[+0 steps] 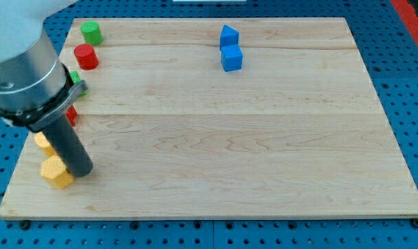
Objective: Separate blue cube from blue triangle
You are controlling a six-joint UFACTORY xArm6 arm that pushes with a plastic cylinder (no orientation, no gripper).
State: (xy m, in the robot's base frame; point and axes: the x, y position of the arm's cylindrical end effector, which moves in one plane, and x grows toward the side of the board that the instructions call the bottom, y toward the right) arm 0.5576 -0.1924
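Observation:
The blue cube [231, 58] sits near the view's top, right of centre, on the wooden board [215, 138]. The blue triangle [229, 36] lies directly above it, touching or nearly touching it. My tip [81, 171] is at the view's lower left, far from both blue blocks, right beside a yellow hexagon block [56, 172].
A green cylinder [91, 32] and a red cylinder [86, 57] stand at the upper left. A green block [77, 80], a red block [72, 115] and a second yellow block [43, 143] are partly hidden behind the arm at the left edge.

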